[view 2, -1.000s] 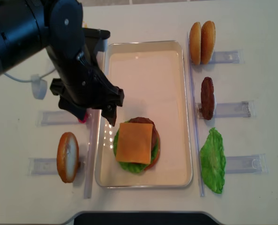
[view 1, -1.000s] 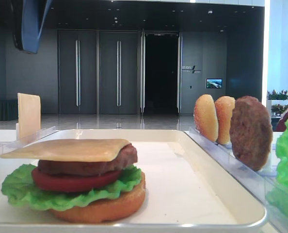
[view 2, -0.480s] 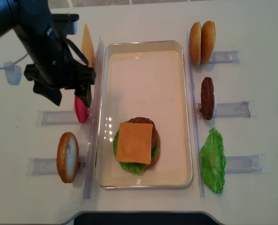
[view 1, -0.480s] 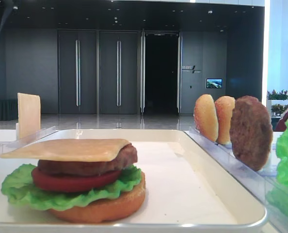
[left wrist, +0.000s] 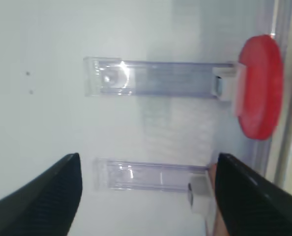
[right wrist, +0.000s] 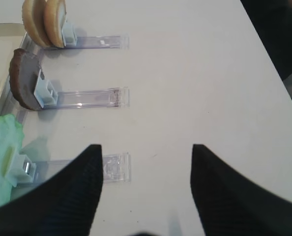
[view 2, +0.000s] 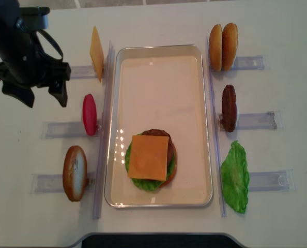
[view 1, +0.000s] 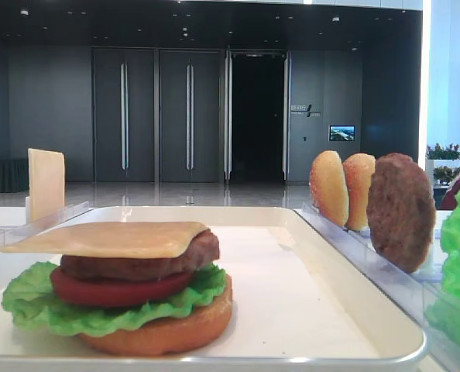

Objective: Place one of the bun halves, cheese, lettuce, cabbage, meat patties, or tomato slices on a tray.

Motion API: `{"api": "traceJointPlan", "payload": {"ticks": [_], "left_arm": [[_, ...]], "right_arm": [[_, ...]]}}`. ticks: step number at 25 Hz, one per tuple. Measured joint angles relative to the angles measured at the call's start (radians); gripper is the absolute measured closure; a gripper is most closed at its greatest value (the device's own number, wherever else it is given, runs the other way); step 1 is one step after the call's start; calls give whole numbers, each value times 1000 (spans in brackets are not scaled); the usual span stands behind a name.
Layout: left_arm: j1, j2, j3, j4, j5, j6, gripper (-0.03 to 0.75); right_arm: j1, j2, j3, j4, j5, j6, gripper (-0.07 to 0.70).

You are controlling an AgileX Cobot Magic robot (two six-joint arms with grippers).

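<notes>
Cheese (view 2: 149, 157): flat on top of the stack in the tray, near end; its front corner overhangs the patty in the low view (view 1: 110, 238).
Tray (view 2: 160, 59): white, long, at the middle of the counter (view 2: 158, 20); far half bare.
Stack: bun (view 1: 168, 329) at the bottom, then lettuce (view 1: 29, 306), tomato (view 1: 114, 290), patty (view 1: 141, 263), cheese.
Second cheese (view 2: 96, 52): upright on edge, left of the tray's far corner.
Spare tomato (view 2: 89, 114): upright in a clear rack (view 2: 63, 129), left of the tray's middle.
Lone bun (view 2: 74, 172): on edge, left of the tray's near end.
Bun pair (view 2: 223, 46): upright side by side, right of the tray's far corner.
Spare patty (view 2: 229, 108): on edge, right of the tray's middle.
Lettuce leaf (view 2: 235, 176): right of the tray's near end.
Left claw (view 2: 40, 97): jaws wide apart, holding nothing, above the counter well left of the tray, beside the spare tomato; its wrist view shows that tomato (left wrist: 258, 87) off to the right, not between the fingers (left wrist: 47, 201).
Right claw (right wrist: 146, 189): jaws apart, holding nothing, over bare counter right of the tray, near the lettuce leaf's rack (right wrist: 106, 166).
</notes>
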Motion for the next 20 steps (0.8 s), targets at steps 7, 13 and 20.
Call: {"api": "traceJointPlan", "payload": {"ticks": [7,13,20], "left_arm": [[77,0,0,76,0,9,71],[87,-30,12,54,0,22,71],[87,-224,122,24,2,23,72]], "right_arm": [[0,0,0,0,0,0,220],[0,0,0,0,0,0,220],[0,0,0,0,0,0,220]]}}
